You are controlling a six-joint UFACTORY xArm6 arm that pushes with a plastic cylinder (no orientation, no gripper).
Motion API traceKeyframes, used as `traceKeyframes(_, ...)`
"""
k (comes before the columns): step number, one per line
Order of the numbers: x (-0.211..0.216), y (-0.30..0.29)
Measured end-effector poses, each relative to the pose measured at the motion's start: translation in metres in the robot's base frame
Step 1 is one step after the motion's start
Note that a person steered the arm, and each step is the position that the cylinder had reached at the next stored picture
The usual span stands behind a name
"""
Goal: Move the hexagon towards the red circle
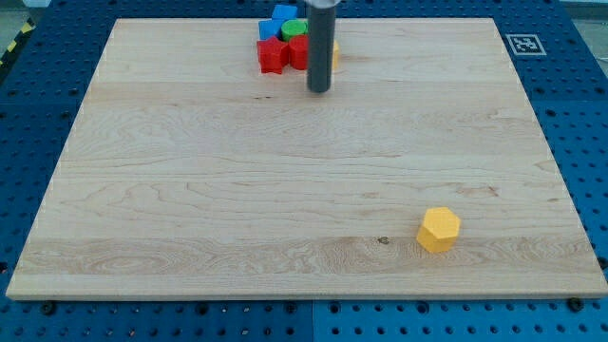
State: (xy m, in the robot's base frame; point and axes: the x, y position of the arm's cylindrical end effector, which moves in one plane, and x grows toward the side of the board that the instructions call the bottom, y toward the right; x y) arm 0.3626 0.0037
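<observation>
A yellow hexagon block (438,229) lies near the view's bottom right of the wooden board (190,190). A cluster of blocks sits at the view's top centre: a red star-like block (272,55), a red block (298,51) beside it that may be the red circle, a green block (294,29), and a blue block (278,19) behind. A bit of yellow (335,54) shows behind the rod. My tip (318,90) rests just below the cluster's right side, far from the hexagon. The rod hides part of the cluster.
The board lies on a blue perforated table (38,85). A black-and-white marker tag (523,44) sits past the board's top right corner.
</observation>
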Motion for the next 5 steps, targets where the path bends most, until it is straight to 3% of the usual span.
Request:
traceKeyframes(1, 0.076, -0.028)
traceKeyframes(3, 0.254, 0.016)
traceKeyframes(4, 0.256, 0.046)
traceKeyframes(5, 0.256, 0.120)
